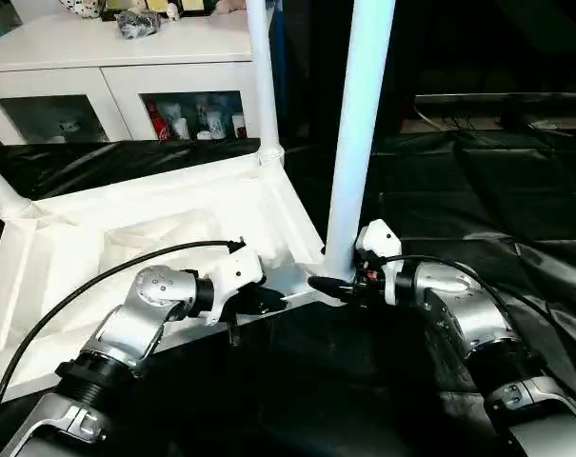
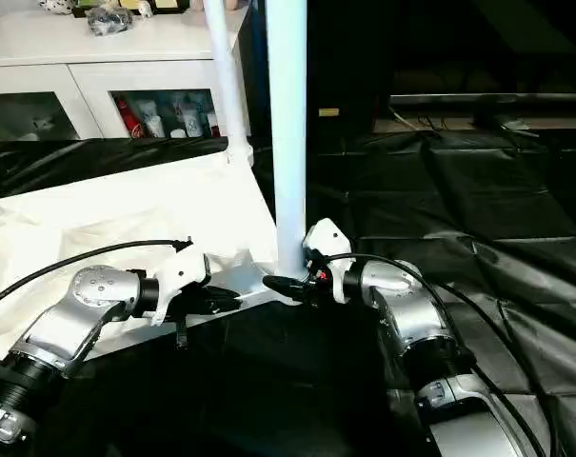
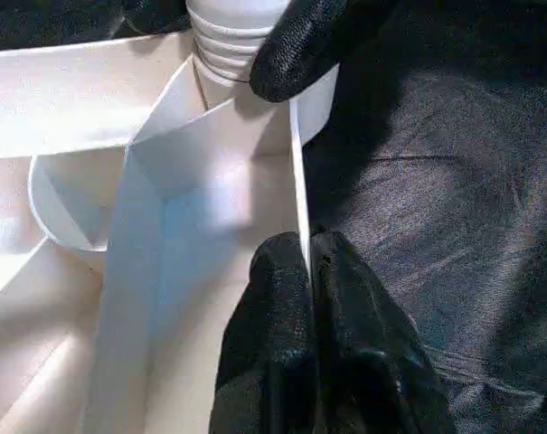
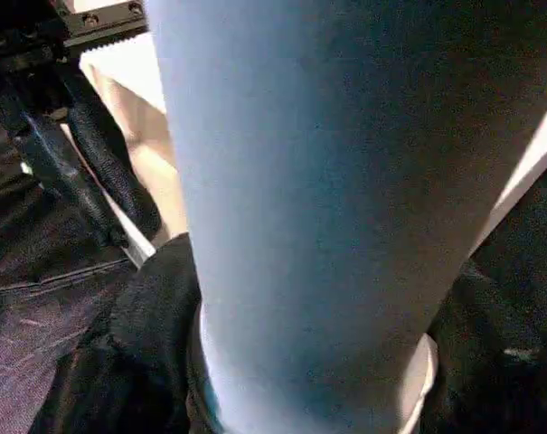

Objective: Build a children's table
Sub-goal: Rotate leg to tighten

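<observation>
White table top [image 1: 145,224] rim — pinched by left gripper [image 1: 273,303].

White tube leg [image 4: 309,208] upright btwn right gripper [image 4: 314,362] fingers [image 4: 142,316]; left gripper [image 4: 74,172] beside.

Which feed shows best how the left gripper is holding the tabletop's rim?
The left wrist view: the left gripper is clamped on the thin rim of the tabletop, near the leg. The eye views show that grip small, from the side; the right wrist view catches it at a corner.

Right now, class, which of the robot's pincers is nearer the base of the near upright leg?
Right. The right pincer straddles the leg at its socket; the left pincer pinches the tabletop's rim just beside that corner.
</observation>
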